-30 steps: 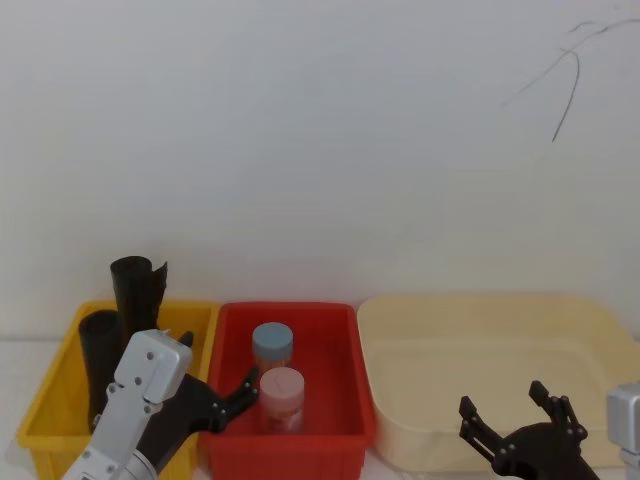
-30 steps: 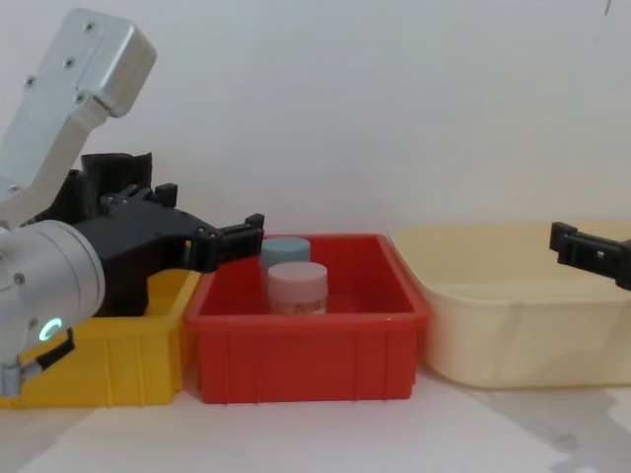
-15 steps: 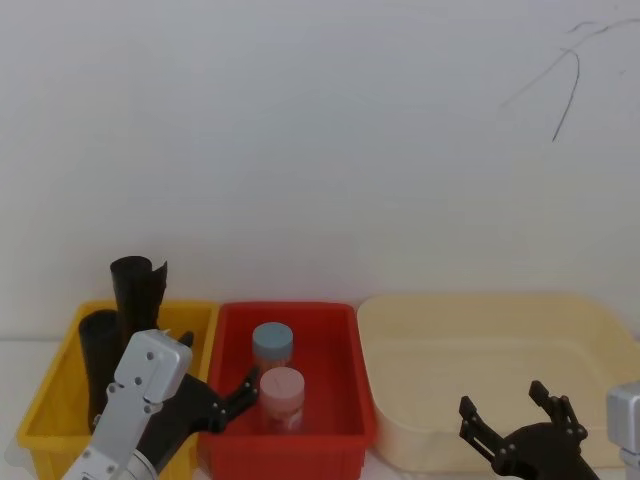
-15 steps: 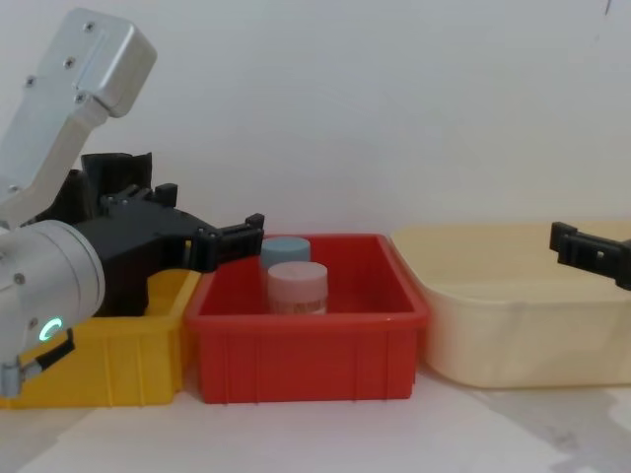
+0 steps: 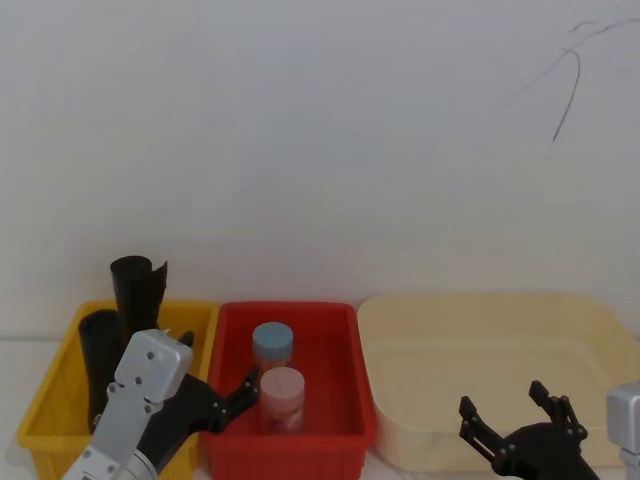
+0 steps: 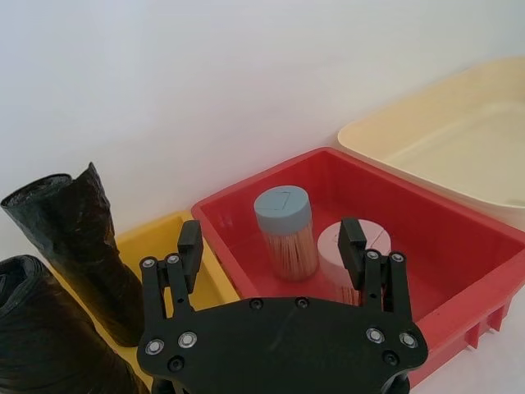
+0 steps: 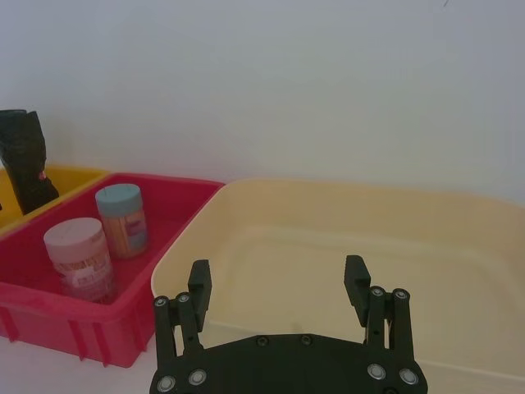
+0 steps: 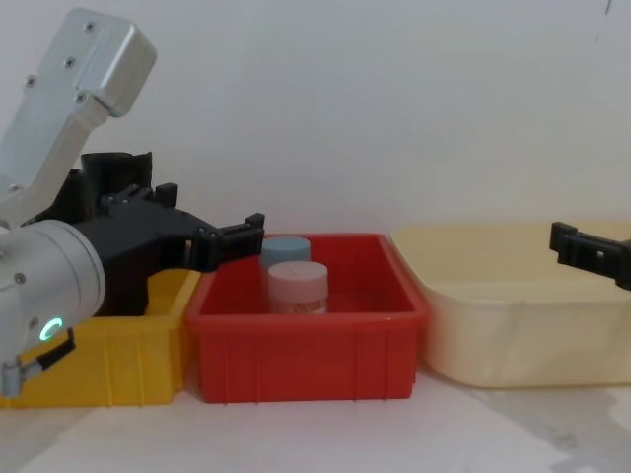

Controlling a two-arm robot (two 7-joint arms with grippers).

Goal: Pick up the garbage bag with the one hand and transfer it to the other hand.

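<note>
Left wrist view: left tool (image 6: 271,246) spread wide, empty; garbage bag (image 6: 29,328) upright in yellow bin (image 5: 48,390), to its left (nearer arm). Right tool (image 7: 278,275) open, empty, well apart.

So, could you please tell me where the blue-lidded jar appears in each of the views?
Head view: the blue-lidded jar stands in the red bin, behind the pink-lidded jar, low and left of centre.
Chest view: its lid peeks up behind the pink-lidded jar, left of centre.
Left wrist view: in the bin, beyond the left gripper.
Right wrist view: in the bin, behind the pink-lidded jar.
Shared landmark: the red bin.
</note>
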